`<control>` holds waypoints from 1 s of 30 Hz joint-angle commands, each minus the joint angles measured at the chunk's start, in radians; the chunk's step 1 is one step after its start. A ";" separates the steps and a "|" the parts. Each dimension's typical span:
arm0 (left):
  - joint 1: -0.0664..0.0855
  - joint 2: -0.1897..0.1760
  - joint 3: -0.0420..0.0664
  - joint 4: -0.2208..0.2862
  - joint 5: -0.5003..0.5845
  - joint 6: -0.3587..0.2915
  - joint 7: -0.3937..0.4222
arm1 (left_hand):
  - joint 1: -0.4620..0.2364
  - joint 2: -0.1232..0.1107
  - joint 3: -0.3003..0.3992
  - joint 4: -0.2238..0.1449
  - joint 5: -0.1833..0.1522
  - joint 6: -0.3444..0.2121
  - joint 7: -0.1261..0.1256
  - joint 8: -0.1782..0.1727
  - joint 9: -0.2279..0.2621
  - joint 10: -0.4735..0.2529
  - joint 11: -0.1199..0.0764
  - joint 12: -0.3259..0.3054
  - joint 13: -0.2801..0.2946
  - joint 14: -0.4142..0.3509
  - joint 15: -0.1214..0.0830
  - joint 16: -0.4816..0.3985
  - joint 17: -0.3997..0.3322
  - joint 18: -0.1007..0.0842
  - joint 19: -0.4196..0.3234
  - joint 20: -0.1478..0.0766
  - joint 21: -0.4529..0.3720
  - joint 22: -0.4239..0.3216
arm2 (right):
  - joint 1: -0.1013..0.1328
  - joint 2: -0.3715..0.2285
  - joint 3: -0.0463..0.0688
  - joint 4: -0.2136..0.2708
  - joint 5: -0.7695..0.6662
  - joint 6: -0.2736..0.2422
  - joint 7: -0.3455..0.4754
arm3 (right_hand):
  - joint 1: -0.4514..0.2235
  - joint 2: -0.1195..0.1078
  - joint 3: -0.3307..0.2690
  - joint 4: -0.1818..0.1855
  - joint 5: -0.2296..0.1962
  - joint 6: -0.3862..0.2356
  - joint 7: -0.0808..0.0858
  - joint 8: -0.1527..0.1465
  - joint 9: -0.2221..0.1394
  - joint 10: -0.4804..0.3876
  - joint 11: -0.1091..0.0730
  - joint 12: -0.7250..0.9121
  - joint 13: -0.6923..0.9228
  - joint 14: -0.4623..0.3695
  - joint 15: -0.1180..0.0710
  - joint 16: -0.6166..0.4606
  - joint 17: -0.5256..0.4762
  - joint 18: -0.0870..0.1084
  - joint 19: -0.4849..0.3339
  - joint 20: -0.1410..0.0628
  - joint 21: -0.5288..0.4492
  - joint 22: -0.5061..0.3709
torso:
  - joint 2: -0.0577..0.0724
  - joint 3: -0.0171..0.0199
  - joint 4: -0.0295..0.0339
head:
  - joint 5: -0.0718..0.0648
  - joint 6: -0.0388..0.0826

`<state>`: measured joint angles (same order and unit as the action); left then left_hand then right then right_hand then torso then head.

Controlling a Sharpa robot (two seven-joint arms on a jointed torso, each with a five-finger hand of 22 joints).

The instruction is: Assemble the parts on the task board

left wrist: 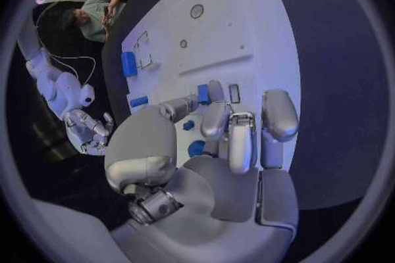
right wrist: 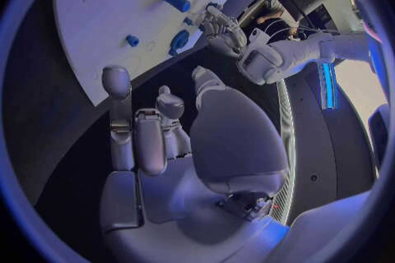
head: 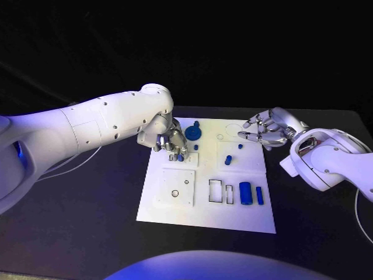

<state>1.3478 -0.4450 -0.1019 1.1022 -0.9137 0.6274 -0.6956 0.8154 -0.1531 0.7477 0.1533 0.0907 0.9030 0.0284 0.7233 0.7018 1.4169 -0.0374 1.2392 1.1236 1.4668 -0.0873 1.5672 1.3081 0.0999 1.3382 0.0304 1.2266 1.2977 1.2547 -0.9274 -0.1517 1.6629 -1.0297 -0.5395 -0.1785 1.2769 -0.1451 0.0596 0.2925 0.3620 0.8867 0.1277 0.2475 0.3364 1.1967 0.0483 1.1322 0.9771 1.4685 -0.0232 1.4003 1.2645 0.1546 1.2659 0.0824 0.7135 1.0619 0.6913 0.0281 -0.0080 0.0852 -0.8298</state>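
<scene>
White task board (head: 237,219) mid-counter (head: 77,233), small blue part (head: 180,156) near its far left edge pinched in left hand (head: 169,141), blue cylinders (head: 246,193) near its right edge, right hand (head: 269,129) over far right corner, fingers curled, holding nothing

White task board (head: 205,217) lies flat mid-table, long axis 12 to 6 o'clock. Two blue cylinders (head: 246,193) lie side by side at its 4 o'clock. Small blue peg (head: 228,160) near centre. Blue round part (head: 194,133) at 12 o'clock.
</scene>
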 commanded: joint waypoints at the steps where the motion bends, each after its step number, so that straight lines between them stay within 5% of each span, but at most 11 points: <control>1: -0.001 0.002 -0.001 0.000 0.005 0.016 -0.023 | -0.011 0.000 0.001 0.005 -0.008 0.005 0.001 -0.005 -0.001 -0.008 0.002 -0.003 -0.001 0.104 0.002 0.004 0.263 -0.007 0.005 0.000 -0.004 0.002 | -0.001 0.000 0.000 0.001 -0.010 0.017 0.005 | -0.011 -0.003 -0.006 -0.001 -0.006 -0.005 0.001 0.003 0.001 -0.005 -0.001 -0.006 -0.001 0.021 -0.001 -0.003 -0.001 0.006 -0.007 0.000 -0.003 -0.001 | 0.000 0.0004 0.0000 | 0.000 0.000; 19: -0.001 -0.002 0.000 0.005 0.005 -0.005 -0.022 | -0.022 -0.007 -0.001 0.011 -0.030 0.007 0.002 -0.005 -0.001 -0.008 0.002 -0.003 -0.001 0.104 0.002 0.004 0.263 -0.008 0.006 0.000 -0.005 0.003 | -0.001 0.002 0.000 -0.002 -0.010 0.018 0.005 | -0.012 -0.004 -0.008 0.000 -0.006 -0.006 0.002 0.003 0.001 -0.005 -0.001 -0.005 -0.001 0.021 -0.001 -0.003 0.000 0.006 -0.007 0.000 -0.005 -0.002 | -0.001 0.0000 -0.0004 | -0.001 0.001; 30: 0.000 -0.043 0.011 0.069 -0.001 -0.066 -0.016 | -0.027 -0.023 -0.012 0.020 -0.040 -0.018 0.007 -0.024 -0.008 -0.005 0.005 0.004 0.006 0.104 0.003 0.004 0.263 -0.009 0.009 0.000 -0.002 0.008 | -0.001 0.003 0.000 -0.007 -0.010 0.018 0.006 | -0.013 -0.004 -0.009 0.000 -0.007 -0.007 0.002 0.002 0.001 -0.006 0.000 -0.006 -0.002 0.021 -0.001 -0.004 -0.001 0.006 -0.007 0.000 -0.006 -0.002 | -0.004 -0.0001 0.0001 | -0.003 0.006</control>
<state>1.3469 -0.4861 -0.0916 1.1628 -0.9140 0.5979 -0.6971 0.7893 -0.1713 0.7382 0.1685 0.0543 0.8896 0.0344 0.7019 0.6946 1.4169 -0.0374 1.2392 1.1272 1.4668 -0.0873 1.5672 1.3078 0.1000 1.3382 0.0304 1.2266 1.3060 1.2546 -0.9250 -0.1517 1.6564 -1.0299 -0.5349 -0.1786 1.2729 -0.1491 0.0567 0.2953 0.3621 0.8868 0.1278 0.2475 0.3361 1.1968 0.0482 1.1322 0.9761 1.4685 -0.0232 1.4003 1.2646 0.1545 1.2659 0.0824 0.7136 1.0608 0.6886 0.0281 -0.0083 0.0823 -0.8247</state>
